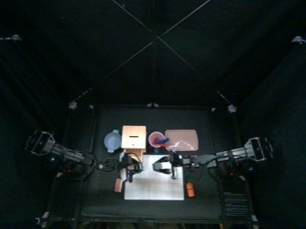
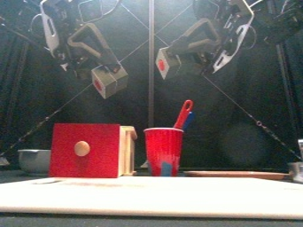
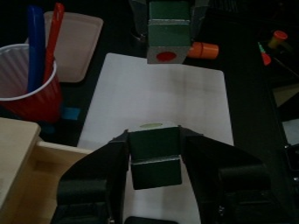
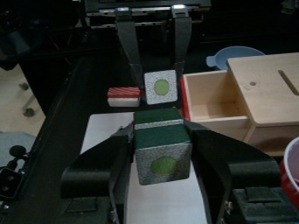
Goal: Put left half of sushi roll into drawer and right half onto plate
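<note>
Both arms hung above the middle of the desk, each clenched on half of a sushi roll. The left gripper (image 3: 156, 162) grasped the left half (image 3: 156, 159), a dark green block, its cut face seen green and pale in the right wrist view. The right gripper (image 4: 160, 156) grasped the right half (image 4: 160, 153), lifted clear over the white mat (image 3: 163, 96). The drawer (image 4: 216, 96) stood open toward the desk's back left, beside a red cup (image 2: 164, 151). The pink plate (image 1: 183, 140) lay toward the back right. An orange piece (image 1: 191, 190) lay at the mat's right edge.
</note>
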